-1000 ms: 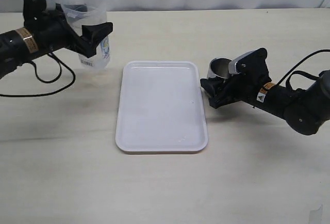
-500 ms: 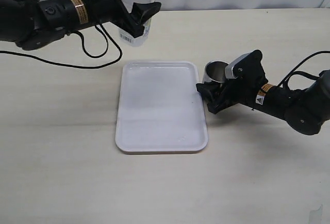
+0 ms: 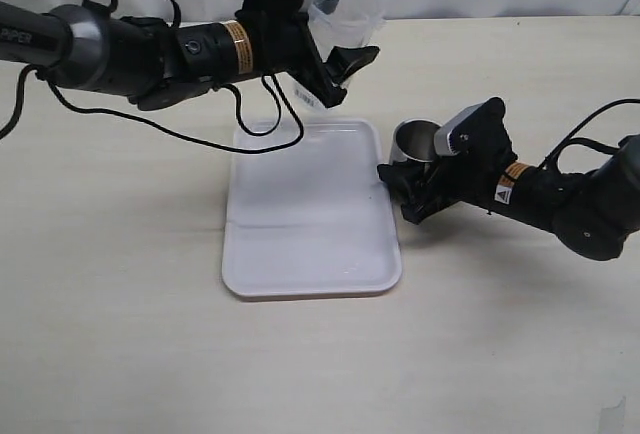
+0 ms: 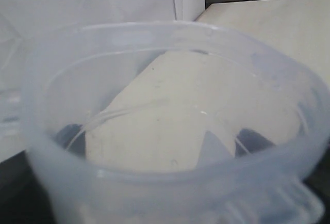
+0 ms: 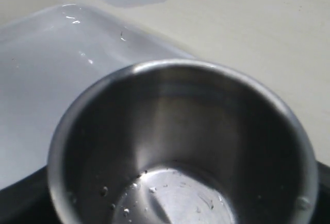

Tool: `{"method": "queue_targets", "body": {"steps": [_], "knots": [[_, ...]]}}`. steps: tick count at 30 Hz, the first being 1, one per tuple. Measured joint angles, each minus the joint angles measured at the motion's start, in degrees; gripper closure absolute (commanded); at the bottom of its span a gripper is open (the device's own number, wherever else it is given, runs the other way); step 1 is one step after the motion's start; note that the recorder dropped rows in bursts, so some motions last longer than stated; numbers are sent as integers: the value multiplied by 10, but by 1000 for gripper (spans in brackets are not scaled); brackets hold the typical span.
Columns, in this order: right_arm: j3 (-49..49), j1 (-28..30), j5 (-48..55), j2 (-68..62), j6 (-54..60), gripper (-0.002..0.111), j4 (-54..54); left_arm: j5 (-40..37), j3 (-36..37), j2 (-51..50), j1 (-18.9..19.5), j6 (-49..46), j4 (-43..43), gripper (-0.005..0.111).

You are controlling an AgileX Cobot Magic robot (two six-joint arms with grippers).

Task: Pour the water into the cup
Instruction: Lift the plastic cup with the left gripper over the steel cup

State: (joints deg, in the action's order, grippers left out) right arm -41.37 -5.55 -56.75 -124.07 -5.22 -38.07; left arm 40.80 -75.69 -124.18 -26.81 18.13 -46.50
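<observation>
**Exterior view.** The left pincer (image 3: 335, 62) is clamped on a clear plastic container (image 3: 347, 9) and holds it in the air over the far edge of the white tray (image 3: 300, 214). The container is roughly upright with its mouth up, which holds the contents in. The right pincer (image 3: 406, 182) is pinching the steel cup (image 3: 414, 140) just beside the tray's right edge, near its far corner. The cup leans with its mouth turned toward the container, probably to offer an open target for the pour. Whether its base touches the worktop (image 3: 150, 334) cannot be told. Container and cup are near each other but apart. The tray lies below and between them, likely placed to catch spills.

**Left wrist view.** The camera looks down into the container. Dark finger shapes show through its wall on two opposite sides, consistent with a firm pinch. A faint curved line low inside may be the surface of the water (image 4: 154, 131). The amount is small and hard to confirm.

**Right wrist view.** The camera looks straight into the cup. A few droplets (image 5: 129, 201) sit on its base, with no pool. Black pincer parts flank the cup at the frame's lower corners. The tray and the container's base show beyond the rim. Judgement: the pour has not begun. The container needs to come over the cup's mouth and tip.
</observation>
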Motion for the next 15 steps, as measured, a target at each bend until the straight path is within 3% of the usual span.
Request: {"method": "queue_targets", "body": {"steps": [5,15], "knots": [[-4,0,-1,0,0,104,-35,-10,-34,-23,-23,-7,0,107],[-4,0,-1,0,0,104,-38,-76,-44,-39,-59,-172,-13,107]]}}
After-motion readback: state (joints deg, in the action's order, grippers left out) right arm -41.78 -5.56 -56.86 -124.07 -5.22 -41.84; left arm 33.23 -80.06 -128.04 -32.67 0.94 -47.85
